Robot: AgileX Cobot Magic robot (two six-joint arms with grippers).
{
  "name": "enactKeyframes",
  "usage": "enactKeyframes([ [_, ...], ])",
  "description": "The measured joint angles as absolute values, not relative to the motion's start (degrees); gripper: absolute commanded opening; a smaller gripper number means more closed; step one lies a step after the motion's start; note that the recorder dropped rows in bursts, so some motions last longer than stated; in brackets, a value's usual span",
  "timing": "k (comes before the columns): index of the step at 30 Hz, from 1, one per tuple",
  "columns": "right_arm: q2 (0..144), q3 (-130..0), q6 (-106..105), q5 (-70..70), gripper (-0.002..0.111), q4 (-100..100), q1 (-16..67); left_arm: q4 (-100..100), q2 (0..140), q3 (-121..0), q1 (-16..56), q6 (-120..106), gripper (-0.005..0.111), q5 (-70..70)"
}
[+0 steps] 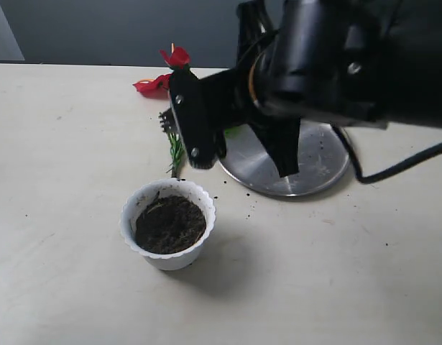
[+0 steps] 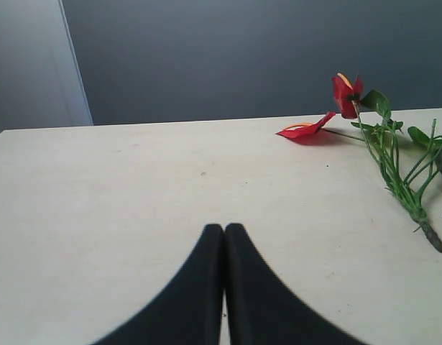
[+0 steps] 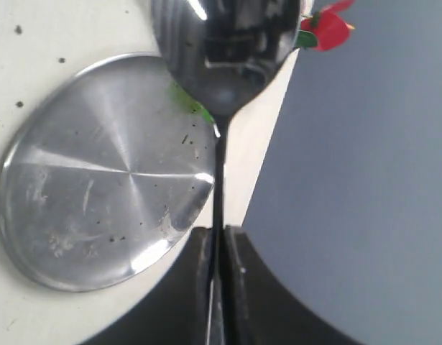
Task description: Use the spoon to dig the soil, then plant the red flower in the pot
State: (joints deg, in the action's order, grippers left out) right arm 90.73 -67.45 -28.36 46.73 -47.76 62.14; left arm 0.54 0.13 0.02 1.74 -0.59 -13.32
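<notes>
spoon (image 3: 228,50): glossy metal | steel plate (image 3: 98,172): brushed metal | soil (image 1: 169,224): crumbly

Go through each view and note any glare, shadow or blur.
Exterior view: the right arm looms dark and soft-focused, hiding part of the steel plate; the pot casts a soft shadow. Left wrist view: even light, the red flower sharp. Right wrist view: the spoon mirrors reflections and the plate shows bright glare.

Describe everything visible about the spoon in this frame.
The spoon is shiny silver metal with a broad mirror-like bowl and a long thin handle. The right hand is shut on the handle, with the bowl sticking out past the fingers. It is held in the air above the round steel plate, not touching it. The bowl's visible face looks clean, without soil. In the exterior view the arm hides most of it.
</notes>
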Motion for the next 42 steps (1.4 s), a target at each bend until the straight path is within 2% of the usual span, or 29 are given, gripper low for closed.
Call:
enactKeyframes([
  [17, 104.2, -67.5, -30.4, 58.6, 0.0, -62.3, 73.9, 1.3, 0.1, 0.0, 1.7, -0.6, 0.0, -13.3],
  [31, 112.5, -67.5, -33.2, 58.1, 0.0, -65.3, 77.5, 1.4, 0.1, 0.0, 1.7, -0.6, 0.0, -13.3],
  [42, 113.7, -67.5, -33.2, 58.5, 0.0, -70.8, 76.6, 1.4, 0.1, 0.0, 1.7, -0.6, 0.0, -13.3],
])
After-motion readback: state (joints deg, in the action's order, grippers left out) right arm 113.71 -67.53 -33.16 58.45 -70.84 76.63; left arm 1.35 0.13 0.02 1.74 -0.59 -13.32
